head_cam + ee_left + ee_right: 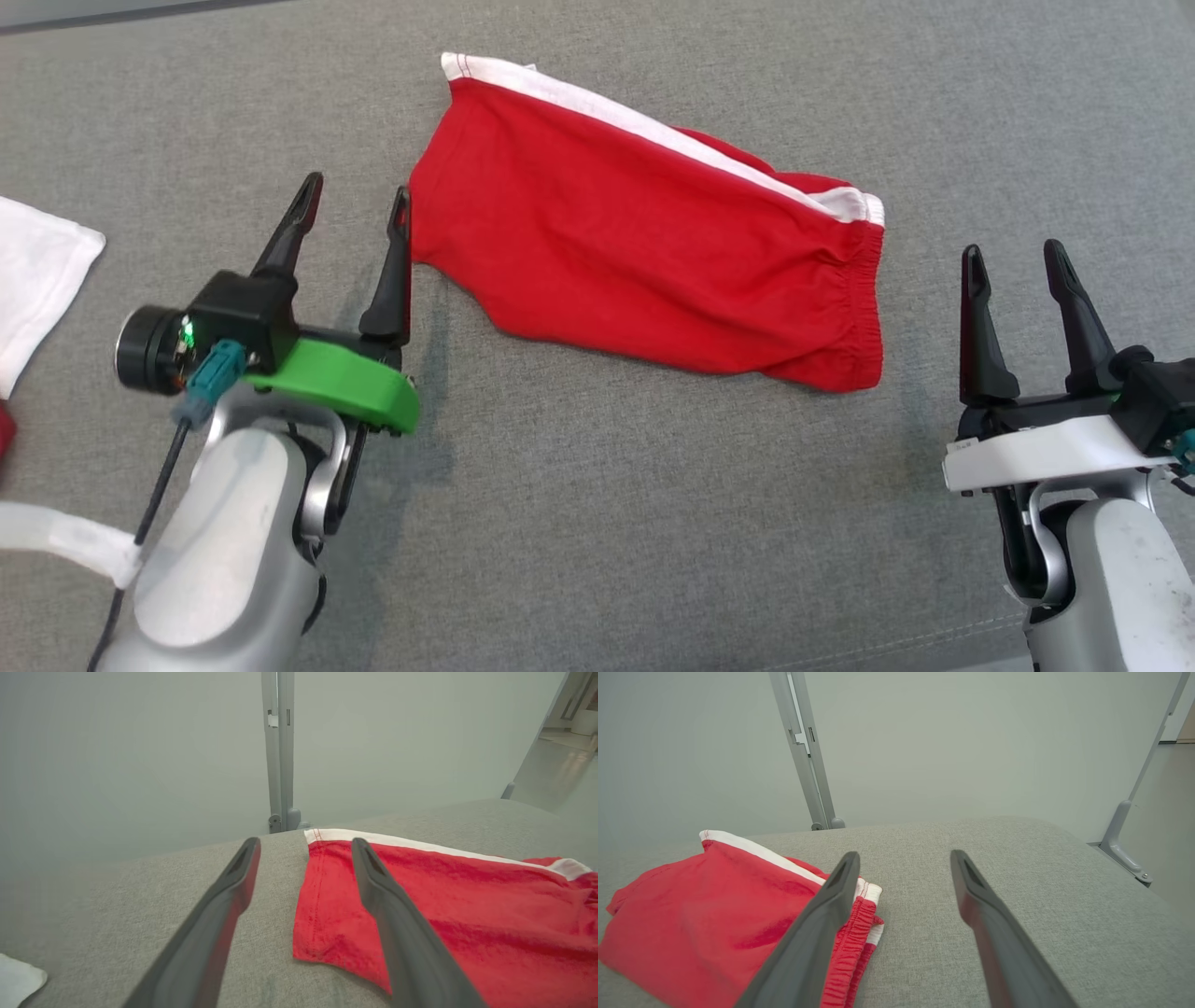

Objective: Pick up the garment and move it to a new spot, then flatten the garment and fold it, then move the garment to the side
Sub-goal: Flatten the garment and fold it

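The garment (644,233) is a pair of red shorts with a white side stripe, lying folded in half on the grey fabric surface (597,523), its elastic waistband to the right. My left gripper (359,196) stands open just beside the garment's left hem, nothing between its fingers. In the left wrist view the garment's (444,919) hem corner shows through the gap between the left gripper's (303,847) fingers. My right gripper (1013,252) is open to the right of the waistband, apart from it. The right wrist view shows the garment's (705,924) waistband left of the right gripper (903,858).
A white cloth (33,280) lies at the surface's left edge, with a bit of dark red fabric (5,434) below it. Grey metal frame posts (278,751) stand behind the surface's far edge. Bare surface stretches in front of and right of the garment.
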